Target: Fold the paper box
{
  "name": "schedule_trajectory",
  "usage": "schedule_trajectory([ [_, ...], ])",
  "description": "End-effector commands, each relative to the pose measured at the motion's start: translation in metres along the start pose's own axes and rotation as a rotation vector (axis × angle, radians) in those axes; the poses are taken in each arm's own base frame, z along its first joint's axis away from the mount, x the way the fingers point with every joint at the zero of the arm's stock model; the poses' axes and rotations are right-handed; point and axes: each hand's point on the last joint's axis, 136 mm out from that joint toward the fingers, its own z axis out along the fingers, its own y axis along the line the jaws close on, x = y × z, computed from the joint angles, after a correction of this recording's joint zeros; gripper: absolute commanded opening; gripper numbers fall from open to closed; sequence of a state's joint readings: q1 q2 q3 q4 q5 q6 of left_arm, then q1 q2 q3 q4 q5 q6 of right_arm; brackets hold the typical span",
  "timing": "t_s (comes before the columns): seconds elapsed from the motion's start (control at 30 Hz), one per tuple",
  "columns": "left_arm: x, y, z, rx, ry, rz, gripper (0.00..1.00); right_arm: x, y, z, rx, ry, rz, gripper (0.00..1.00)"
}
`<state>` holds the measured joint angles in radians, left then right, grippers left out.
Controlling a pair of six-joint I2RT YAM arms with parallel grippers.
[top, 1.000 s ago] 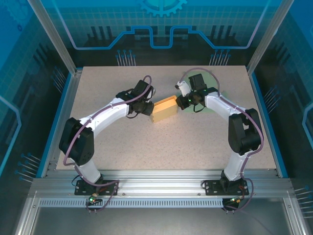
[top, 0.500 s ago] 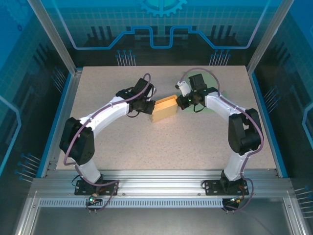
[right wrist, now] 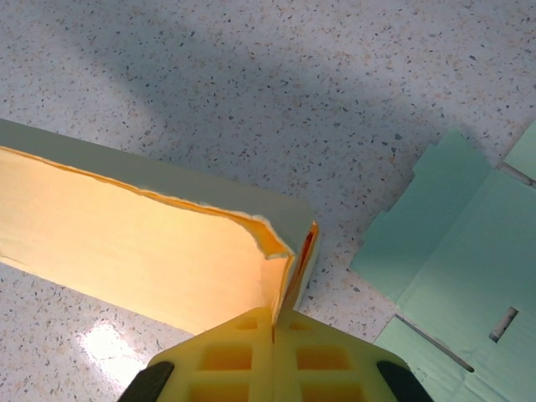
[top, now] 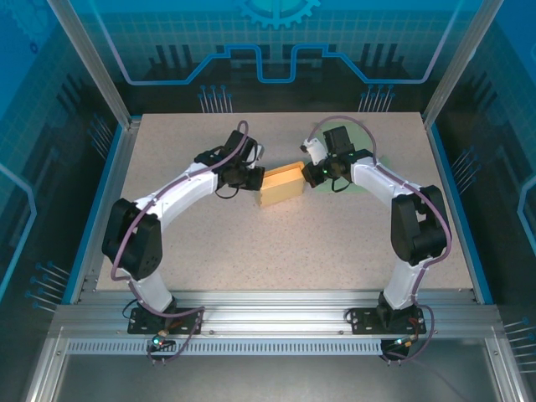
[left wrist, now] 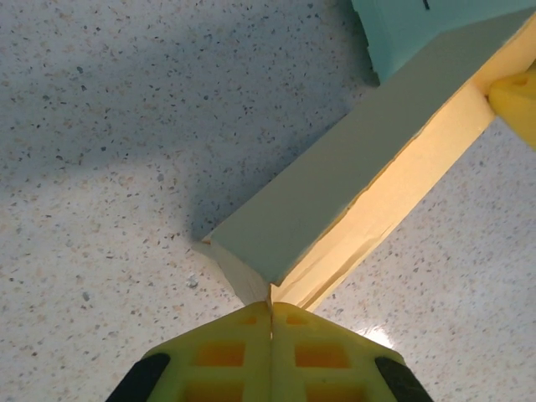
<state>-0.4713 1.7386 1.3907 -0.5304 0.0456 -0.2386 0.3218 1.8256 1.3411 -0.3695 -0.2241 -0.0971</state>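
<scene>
Speckled beige tabletop sits inside a blue-walled enclosure, and the long open-topped paper box, pale green outside and yellow inside, lies just toward 12 o'clock of the table's middle, its long axis running from 8 o'clock to 2 o'clock. The left gripper meets the box at its 9 o'clock end. In the left wrist view its yellow pads are pressed together, with the box's near corner edge pinched in the seam between them. The right gripper is at the 2 o'clock end, its pads likewise together and nipping the thin end wall. A flat pale green cardboard sheet with slots and tabs lies on the table just beside the box, toward 3 o'clock.
</scene>
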Motion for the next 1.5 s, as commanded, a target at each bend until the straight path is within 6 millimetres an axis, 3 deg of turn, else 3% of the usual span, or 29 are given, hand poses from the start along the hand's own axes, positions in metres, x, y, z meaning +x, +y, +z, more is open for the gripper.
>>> schedule_trajectory([
  [0.0, -0.009, -0.026, -0.002, 0.148, -0.039, -0.039, 0.02, 0.024, 0.011, 0.016, -0.045, 0.082, -0.002, 0.0],
  [0.9, -0.036, -0.014, -0.015, 0.388, -0.171, -0.288, 0.0, 0.027, 0.01, 0.021, -0.044, 0.102, -0.005, 0.0],
  [1.33, 0.01, 0.01, 0.002, 0.237, -0.07, -0.237, 0.0, 0.026, 0.011, 0.02, -0.044, 0.098, -0.005, 0.0],
  [1.47, 0.016, 0.01, 0.01, 0.243, -0.063, -0.249, 0.0, 0.027, 0.011, 0.021, -0.046, 0.098, -0.003, 0.0],
])
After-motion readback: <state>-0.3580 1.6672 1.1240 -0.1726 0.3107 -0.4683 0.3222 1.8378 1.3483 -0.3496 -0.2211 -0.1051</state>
